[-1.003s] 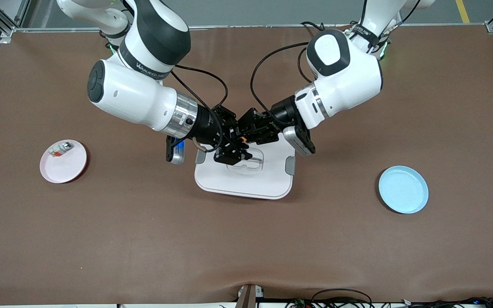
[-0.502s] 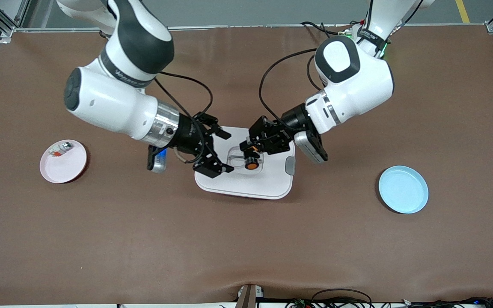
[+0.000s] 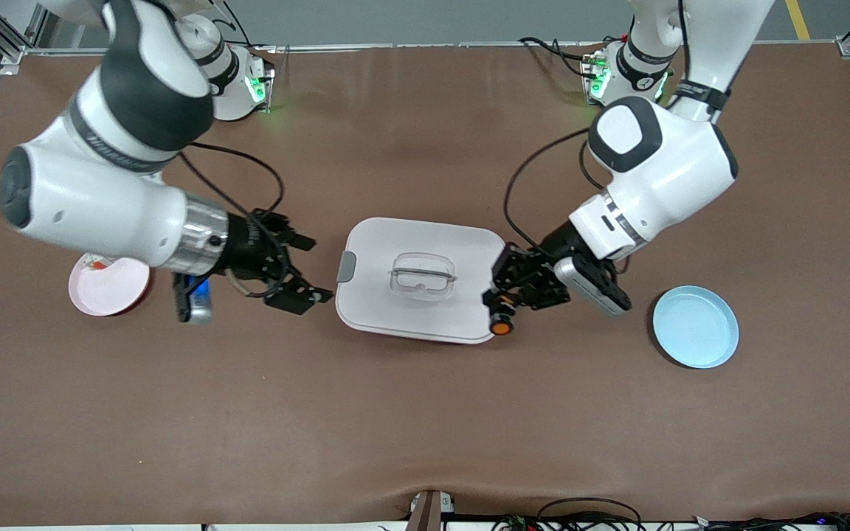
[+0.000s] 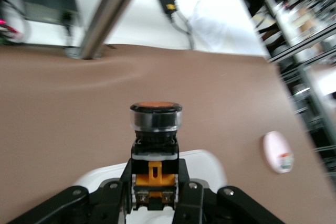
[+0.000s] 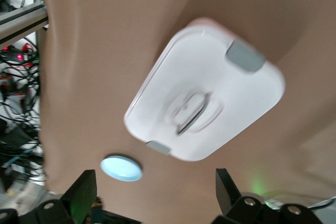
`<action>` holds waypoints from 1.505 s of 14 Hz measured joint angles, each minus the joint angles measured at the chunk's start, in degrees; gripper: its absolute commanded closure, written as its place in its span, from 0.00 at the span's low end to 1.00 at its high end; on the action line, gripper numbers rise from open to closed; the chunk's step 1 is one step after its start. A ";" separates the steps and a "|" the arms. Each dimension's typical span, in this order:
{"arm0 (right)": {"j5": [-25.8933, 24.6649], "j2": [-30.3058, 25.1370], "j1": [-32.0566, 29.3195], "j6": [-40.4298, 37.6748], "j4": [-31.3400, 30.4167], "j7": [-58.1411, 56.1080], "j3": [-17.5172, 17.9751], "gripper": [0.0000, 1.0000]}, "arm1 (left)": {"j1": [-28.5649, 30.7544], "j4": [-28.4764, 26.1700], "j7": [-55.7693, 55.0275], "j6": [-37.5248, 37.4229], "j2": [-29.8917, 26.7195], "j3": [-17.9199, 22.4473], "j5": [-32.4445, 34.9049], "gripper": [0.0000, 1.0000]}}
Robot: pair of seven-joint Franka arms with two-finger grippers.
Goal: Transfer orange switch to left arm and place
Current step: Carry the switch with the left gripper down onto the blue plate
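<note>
The orange switch point(image 3: 500, 324), a small black cylinder with a round orange face, is held in my left gripper point(image 3: 503, 306). They hang over the corner of the white box point(image 3: 395, 243) at the left arm's end. In the left wrist view the switch point(image 4: 156, 121) stands upright between the fingers point(image 4: 116, 195) of the left gripper point(image 4: 155, 184), with the box point(image 4: 207, 163) below. My right gripper point(image 3: 316, 270) is open and empty, over the table between the box and the pink plate. The right wrist view shows its gripper point(image 5: 154, 195) spread wide and the box point(image 5: 210, 77) whole.
A pink plate point(image 3: 119, 287) holding a small silvery part point(image 3: 100, 262) lies at the right arm's end, partly under that arm. A light blue plate point(image 3: 695, 327) lies at the left arm's end; it also shows in the right wrist view point(image 5: 121, 168).
The grippers met over the box lid and parted. My left gripper carried the switch off toward the left arm's end. My right gripper opened and drew back toward the pink plate.
</note>
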 measured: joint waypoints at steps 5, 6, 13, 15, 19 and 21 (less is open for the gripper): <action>-6.96 -0.20 -6.73 -9.31 0.78 -17.93 -0.07 0.00 | 6.92 -1.75 0.80 -10.87 0.30 0.02 23.24 1.00; -8.94 -0.21 -7.29 -10.52 0.87 -21.49 -0.06 0.00 | 8.27 -1.74 2.33 -13.88 0.30 0.01 26.46 1.00; -20.37 -0.25 -12.98 -19.61 1.97 -42.41 -0.10 0.00 | 17.66 -2.49 25.72 -26.02 1.07 0.16 39.38 1.00; -24.39 -0.34 -13.18 -21.92 3.17 -50.66 -0.09 0.00 | 20.75 -2.87 33.83 -26.14 2.95 0.20 43.08 1.00; -29.68 -0.48 -14.03 -24.19 3.90 -63.84 -0.11 0.00 | 25.29 -2.84 47.02 -25.82 6.67 0.22 50.16 1.00; -29.95 -0.56 -14.60 -24.74 3.97 -65.00 -0.11 0.00 | 26.80 -2.81 53.49 -24.44 8.15 0.22 52.23 1.00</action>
